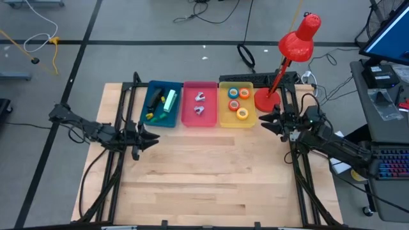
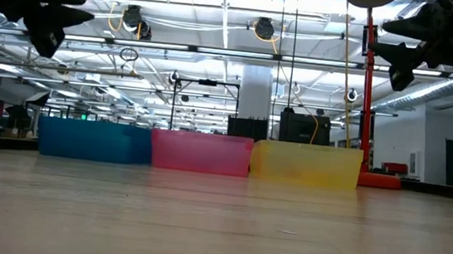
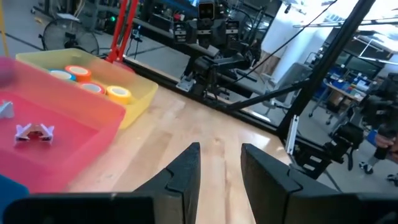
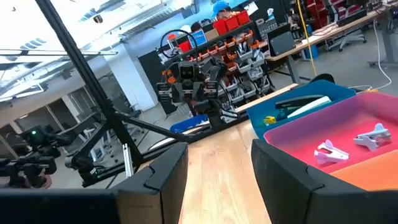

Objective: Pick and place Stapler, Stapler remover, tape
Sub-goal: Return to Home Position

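Upper centre: staplers (image 1: 167,101) in blue bin (image 1: 160,124), staple removers (image 1: 200,97) in red bin (image 1: 199,122), tape rolls (image 1: 242,113) in yellow bin (image 1: 238,123). Left gripper (image 1: 155,139) mid-left, right gripper (image 1: 263,121) mid-right; both released, fingers apart.

Bright, even overhead light falls on the table (image 1: 192,172) in the high view, leaving only faint, soft shadows beneath the arms. In the low view, rows of ceiling strip lights (image 2: 217,53) backlight the scene. The left gripper (image 2: 75,8) and right gripper (image 2: 389,38) therefore show as black silhouettes, and the tabletop carries a pale sheen near its far edge. Both wrist views catch white glare from the bright room beyond the table.
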